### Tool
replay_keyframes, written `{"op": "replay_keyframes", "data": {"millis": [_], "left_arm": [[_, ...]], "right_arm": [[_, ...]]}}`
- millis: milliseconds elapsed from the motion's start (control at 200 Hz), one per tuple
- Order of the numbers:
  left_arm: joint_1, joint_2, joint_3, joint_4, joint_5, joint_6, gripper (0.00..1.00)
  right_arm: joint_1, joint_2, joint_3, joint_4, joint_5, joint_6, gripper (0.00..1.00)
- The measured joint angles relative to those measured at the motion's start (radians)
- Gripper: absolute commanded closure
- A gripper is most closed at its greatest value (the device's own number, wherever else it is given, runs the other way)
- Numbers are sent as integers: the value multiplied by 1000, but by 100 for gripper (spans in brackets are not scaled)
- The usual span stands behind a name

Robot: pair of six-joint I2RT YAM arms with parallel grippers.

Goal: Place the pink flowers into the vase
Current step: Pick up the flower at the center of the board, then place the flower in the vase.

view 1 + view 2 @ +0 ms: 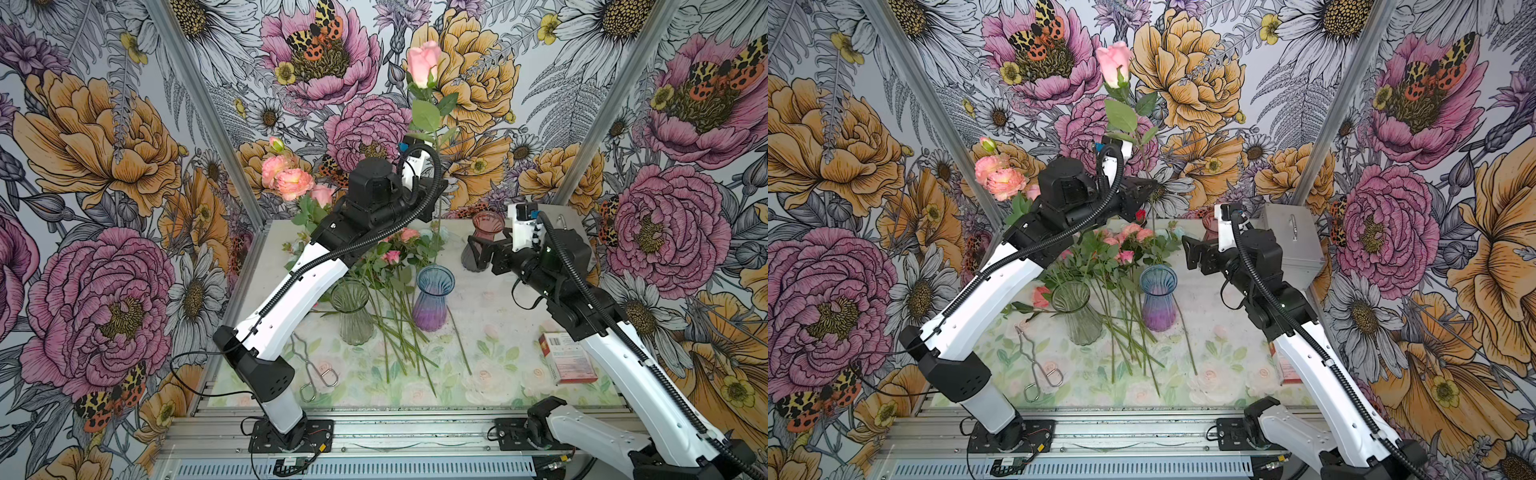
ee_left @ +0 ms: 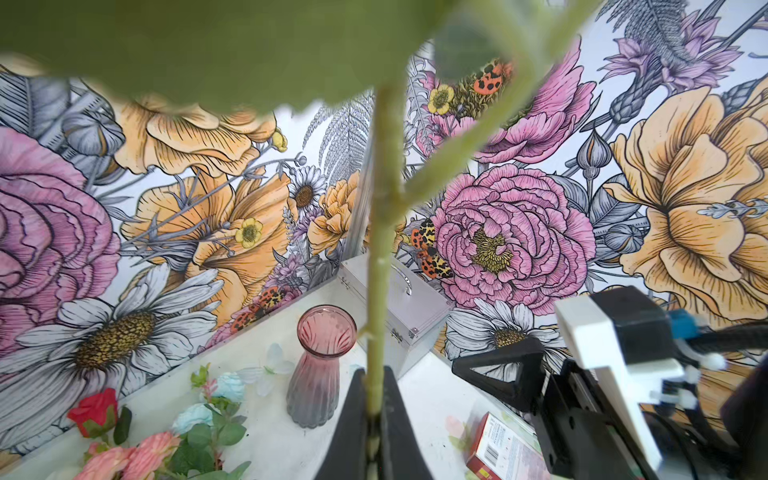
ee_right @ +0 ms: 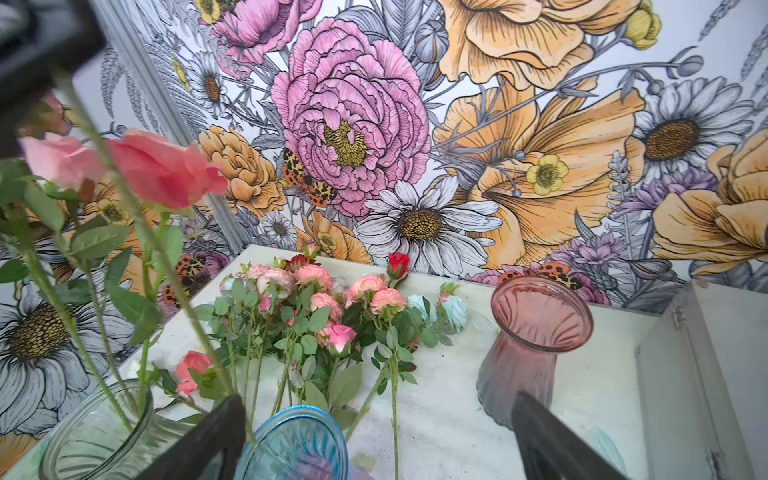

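**1. location.** the held pink rose (image 1: 423, 62) stands nearly upright, high above the table (image 1: 498, 332), with its stem pinched in the left gripper (image 2: 372, 382). the left wrist view shows both fingers pressed against the stem with no gap. the grip sits on bare stem below the leaves. the lower length hangs free toward the heap of loose pink flowers (image 1: 395, 253) lying behind the blue vase (image 1: 432, 299). more pink blooms (image 1: 286, 178) already stand in the clear vase (image 1: 353, 311), so this is judged to be the receiving vase. the pink vase (image 1: 488, 226) stands empty near the right gripper (image 1: 484, 249), whose fingers are spread wide and hold nothing.

**2. handling.** the flower is judged light and artificial. the stem looks thin, smooth and fairly stiff. expect it to swivel between flat pads, since the bloom and leaves put the weight above the grip. petals and leaves are soft and crush or snag easily; do not clamp them.

**3. where to hold.** take bare stem between the lowest leaf and the cut end. leave enough free length below the grip to enter the vase mouth. the clear vase is glass: allow light contact only, as a side push from the stem or arm may tip it.
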Motion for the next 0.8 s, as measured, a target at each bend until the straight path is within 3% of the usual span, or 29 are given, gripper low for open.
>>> {"op": "replay_keyframes", "data": {"millis": [335, 800], "left_arm": [[14, -211, -74, -108, -163, 153, 94], [123, -465, -336, -167, -284, 172, 95]], "right_arm": [[-60, 154, 0, -2, -11, 47, 1], [-60, 224, 29, -8, -47, 69, 1]]}}
